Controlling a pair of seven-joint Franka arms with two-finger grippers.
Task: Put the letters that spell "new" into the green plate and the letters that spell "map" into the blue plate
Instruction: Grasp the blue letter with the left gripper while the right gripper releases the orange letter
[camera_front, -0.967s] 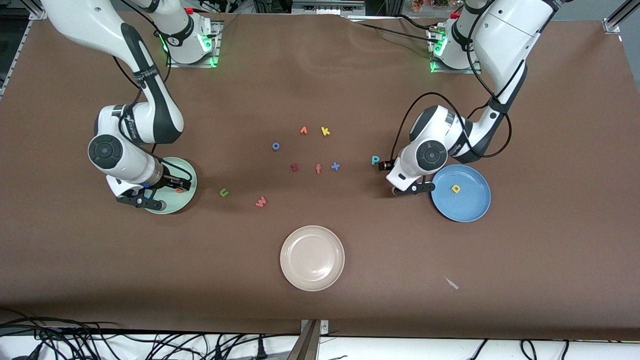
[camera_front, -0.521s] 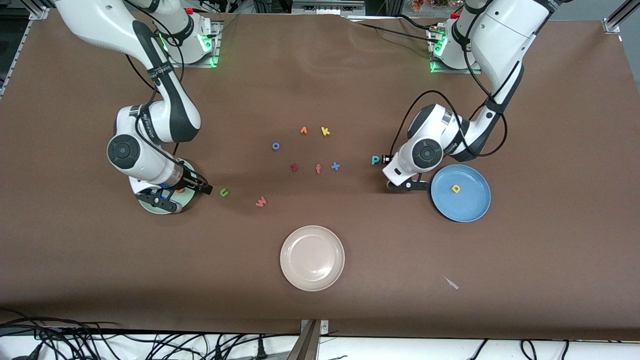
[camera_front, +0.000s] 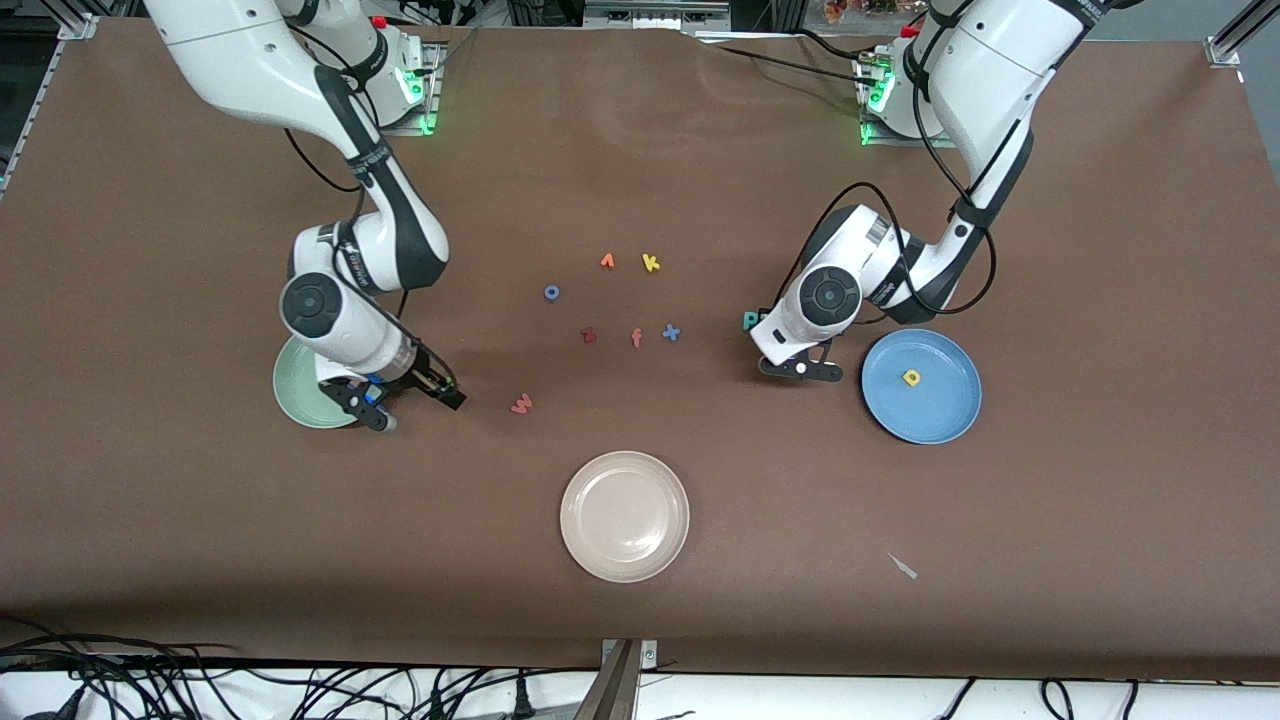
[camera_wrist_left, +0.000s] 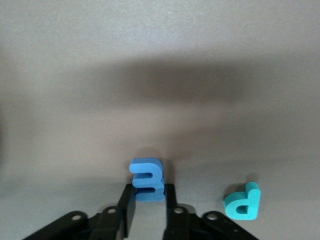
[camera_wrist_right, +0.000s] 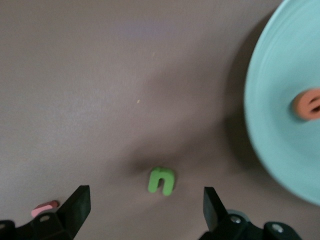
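The blue m (camera_wrist_left: 147, 179) lies flat on the worktop, its long axis running out from between the left gripper (camera_wrist_left: 148, 212) fingers, which are clamped on its near end. It is thick matte foam, just beside the teal p (camera_wrist_left: 243, 202), near the blue plate (camera_front: 940, 412) holding the yellow a (camera_front: 911, 377). The right gripper (camera_wrist_right: 145, 212) hangs with jaws wide apart over the green n (camera_wrist_right: 161, 180), beside the green plate (camera_wrist_right: 280, 135) that holds the orange e (camera_wrist_right: 307, 104).
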